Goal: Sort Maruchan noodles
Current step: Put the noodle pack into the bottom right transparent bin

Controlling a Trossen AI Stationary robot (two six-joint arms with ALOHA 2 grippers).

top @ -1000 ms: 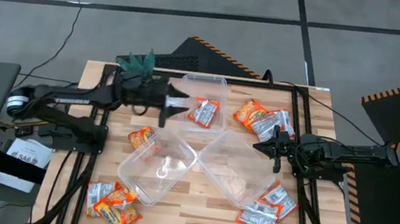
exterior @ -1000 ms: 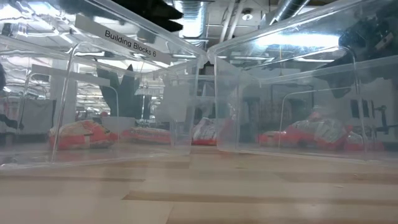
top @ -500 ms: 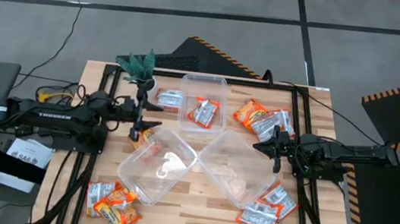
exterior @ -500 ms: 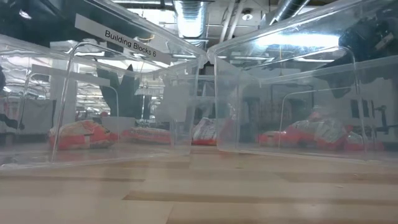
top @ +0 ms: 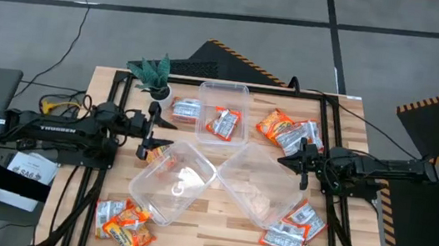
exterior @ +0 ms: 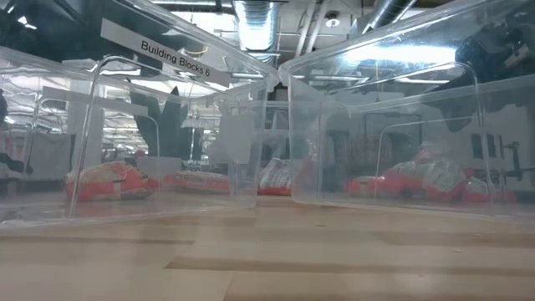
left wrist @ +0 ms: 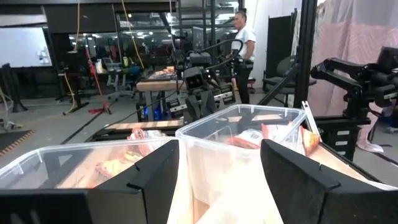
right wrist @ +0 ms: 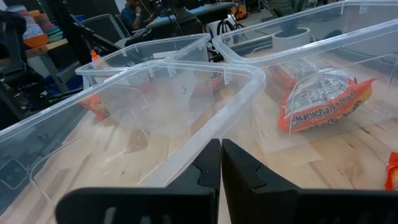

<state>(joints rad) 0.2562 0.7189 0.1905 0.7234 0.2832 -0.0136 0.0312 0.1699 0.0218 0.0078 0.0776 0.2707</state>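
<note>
Maruchan packets lie flat in groups in the high view: orange and silvery ones at the far right (top: 287,132), the near right (top: 295,241) and the near left (top: 122,222). One silvery packet (top: 224,123) lies inside the far clear tub (top: 225,89). Another silvery packet (top: 186,109) rests on the table left of that tub. An orange packet (top: 156,151) lies beside my left gripper (top: 150,135), which is open and touches nothing; in the left wrist view (left wrist: 221,180) it faces the tubs. My right gripper (top: 302,163) (right wrist: 221,168) is shut at the right tub's rim (right wrist: 205,130).
Two more clear tubs sit side by side toward the near edge, the left one (top: 148,190) and the right one (top: 237,194). A small green potted plant (top: 152,70) stands at the far left corner. Black rails (top: 117,110) run along both table sides.
My left gripper has drawn back from beside the far tub toward the table's left edge and slightly nearer. The silvery packet that was at its fingers lies still on the table left of that tub. The right arm has kept still.
</note>
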